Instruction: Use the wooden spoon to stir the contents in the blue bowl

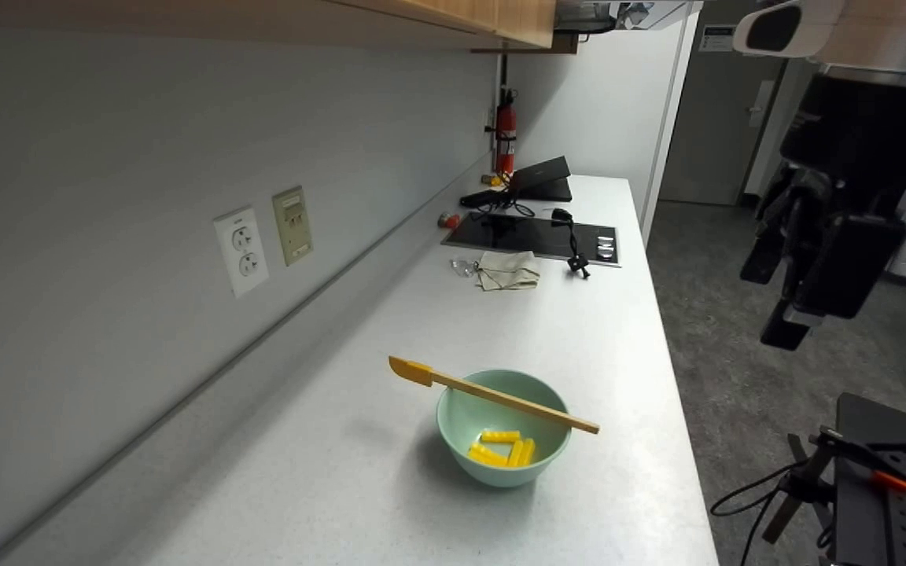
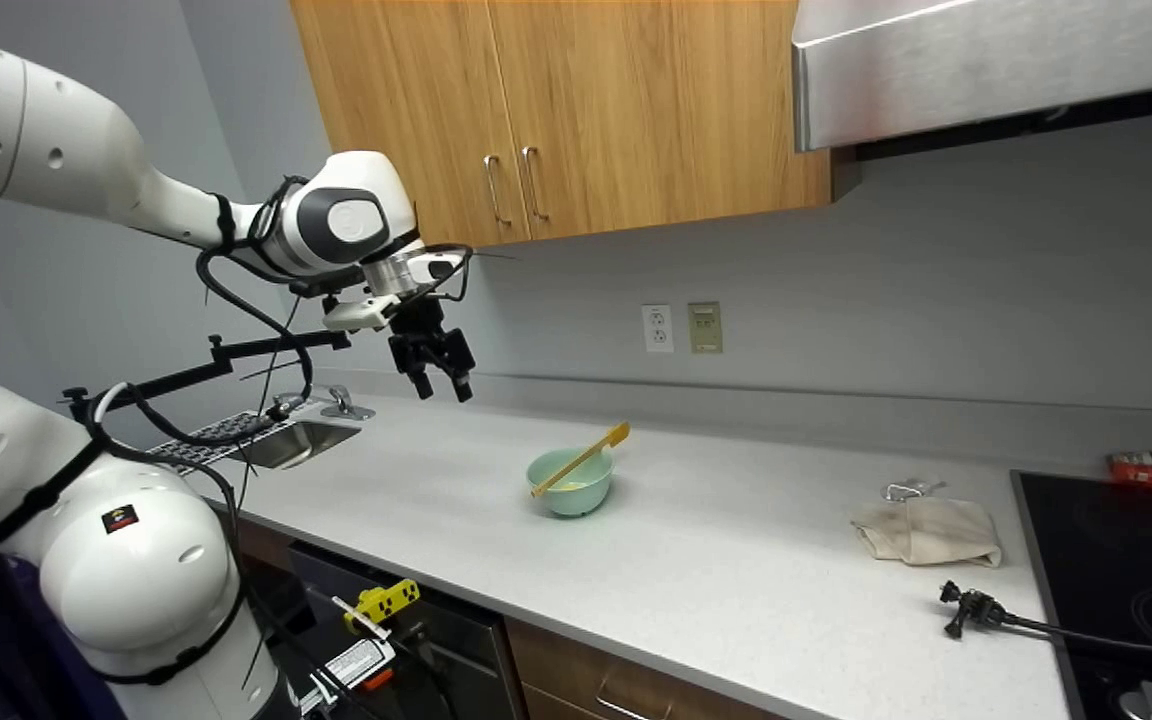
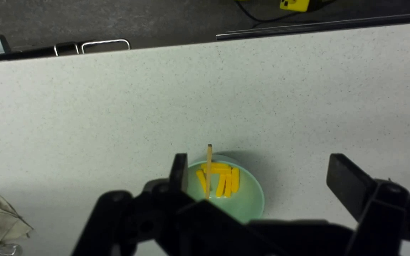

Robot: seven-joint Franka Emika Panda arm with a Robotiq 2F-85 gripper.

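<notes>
The blue bowl (image 1: 500, 476) is pale teal and stands upright on the counter, also seen in an exterior view (image 2: 584, 502) and the wrist view (image 3: 246, 202). The contents (image 1: 527, 452) are several yellow sticks lying on its bottom; the wrist view shows them too (image 3: 228, 184). The wooden spoon (image 1: 512, 401) lies across the bowl's rim. Its orange end overhangs the wall side and its bare handle end overhangs the counter's front side (image 2: 576, 464). In the wrist view the gripper hides its orange end (image 3: 209, 167). My gripper (image 2: 443, 388) is open and empty, above and apart from the bowl (image 3: 262, 165).
A beige cloth (image 2: 928, 532) and a black cable with a clamp (image 2: 976, 608) lie near the cooktop (image 1: 532, 236). The back wall with outlets (image 2: 658, 328) runs behind the bowl. Wooden cabinets (image 2: 636, 110) hang above. A sink (image 2: 301, 442) is at the far end.
</notes>
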